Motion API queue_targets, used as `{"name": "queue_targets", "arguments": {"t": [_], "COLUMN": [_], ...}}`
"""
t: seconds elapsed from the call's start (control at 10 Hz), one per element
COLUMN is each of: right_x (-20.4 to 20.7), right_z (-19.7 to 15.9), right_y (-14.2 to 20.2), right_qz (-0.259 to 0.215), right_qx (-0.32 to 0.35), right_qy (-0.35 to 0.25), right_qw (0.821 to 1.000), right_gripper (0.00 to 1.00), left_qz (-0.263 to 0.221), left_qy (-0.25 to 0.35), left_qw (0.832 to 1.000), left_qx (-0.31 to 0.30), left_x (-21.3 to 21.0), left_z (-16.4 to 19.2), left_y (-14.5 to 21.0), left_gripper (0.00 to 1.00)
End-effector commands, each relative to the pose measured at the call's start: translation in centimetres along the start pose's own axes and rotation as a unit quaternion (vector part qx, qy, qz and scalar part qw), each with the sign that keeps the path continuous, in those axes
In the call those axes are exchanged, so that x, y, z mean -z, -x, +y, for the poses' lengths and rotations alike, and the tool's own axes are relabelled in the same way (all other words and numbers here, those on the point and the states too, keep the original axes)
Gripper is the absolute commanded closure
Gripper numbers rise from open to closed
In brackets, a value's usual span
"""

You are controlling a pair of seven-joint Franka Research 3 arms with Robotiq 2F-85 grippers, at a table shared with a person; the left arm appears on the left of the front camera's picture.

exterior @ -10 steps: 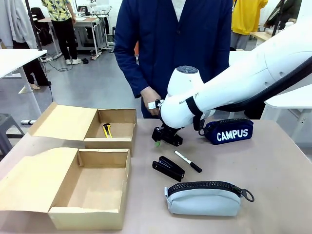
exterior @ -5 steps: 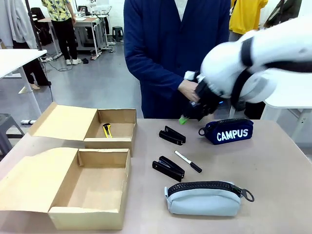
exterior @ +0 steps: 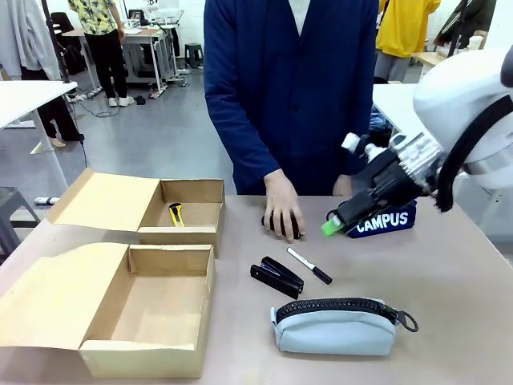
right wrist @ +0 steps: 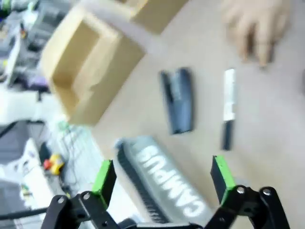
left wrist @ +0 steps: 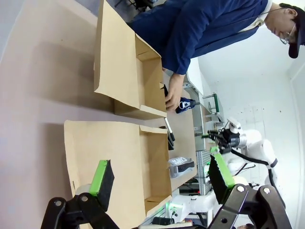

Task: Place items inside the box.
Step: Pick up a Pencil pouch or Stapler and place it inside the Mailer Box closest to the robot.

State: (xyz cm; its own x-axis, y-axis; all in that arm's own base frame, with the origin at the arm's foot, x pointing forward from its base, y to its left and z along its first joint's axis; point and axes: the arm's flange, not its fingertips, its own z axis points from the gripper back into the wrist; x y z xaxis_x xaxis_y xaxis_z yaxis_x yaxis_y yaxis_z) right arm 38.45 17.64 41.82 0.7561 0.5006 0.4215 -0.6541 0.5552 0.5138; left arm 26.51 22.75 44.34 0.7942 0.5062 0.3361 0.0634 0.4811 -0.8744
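Table (exterior: pixel 465 289), tan, shared with a person standing at the far side.

Boxes: two open cartons at left. Far box (exterior: pixel 192 186) holds the knife (exterior: pixel 175 214). Near box (exterior: pixel 144 359) holds nothing that I can see.

Loose on table: stapler (exterior: pixel 276 277) at middle, marker (exterior: pixel 309 265) just right of it, case (exterior: pixel 335 327) at near middle, pouch (exterior: pixel 385 218) at far right. Person's hand (exterior: pixel 282 210) lies palm-down at far middle; what it covers is mostly hidden.

Right gripper (exterior: pixel 335 224): fingers spread, nothing between them, hanging above the table just left of the pouch. Its wrist view is blurred by motion but shows case, stapler and marker below.

Left gripper (left wrist: pixel 162 176): fingers spread, empty, well to the left of the boxes.

Step in hand (judgement): right arm is lining up on its next item, probably the case.

How to do it well:
- Hold off the descent while the hand is beside the path.
- Settle the wrist first.
- Turn the fingers across the case's short width and come straight down over its middle.
- Soft fabric will sag, so take a deep bite.
- Lift clear of marker and stapler before crossing left to a box.
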Motion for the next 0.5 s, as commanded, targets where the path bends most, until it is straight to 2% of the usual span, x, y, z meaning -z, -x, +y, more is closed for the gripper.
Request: {"name": "queue_targets", "arguments": {"t": [0.0, 0.1, 0.2, 0.3, 0.4], "right_x": [-0.1, -0.4, -1.0, -1.8, -2.8], "right_z": [7.7, 10.0, 10.2, 9.9, 9.2], "right_y": [2.4, 5.2, 6.7, 8.1, 9.0], "right_qz": [0.138, 0.245, 0.283, 0.286, 0.255], "right_qx": [-0.083, -0.122, -0.17, -0.185, -0.168], "right_qy": [-0.066, -0.041, -0.042, -0.051, -0.045], "right_qw": [0.985, 0.961, 0.943, 0.939, 0.951], "right_gripper": [0.0, 0.0, 0.0, 0.0, 0.0], "left_qz": [-0.007, -0.007, -0.007, -0.007, -0.007], "left_qy": [0.011, 0.011, 0.011, 0.011, 0.011], "left_qw": [1.0, 1.0, 1.0, 1.0, 1.0], "left_qx": [0.01, 0.01, 0.01, 0.01, 0.01], "left_x": [0.2, 0.2, 0.2, 0.2, 0.2], "left_z": [-0.1, -0.1, -0.1, -0.1, -0.1], "left_y": [0.0, 0.0, 0.0, 0.0, 0.0], "left_gripper": [0.0, 0.0, 0.0, 0.0, 0.0]}}
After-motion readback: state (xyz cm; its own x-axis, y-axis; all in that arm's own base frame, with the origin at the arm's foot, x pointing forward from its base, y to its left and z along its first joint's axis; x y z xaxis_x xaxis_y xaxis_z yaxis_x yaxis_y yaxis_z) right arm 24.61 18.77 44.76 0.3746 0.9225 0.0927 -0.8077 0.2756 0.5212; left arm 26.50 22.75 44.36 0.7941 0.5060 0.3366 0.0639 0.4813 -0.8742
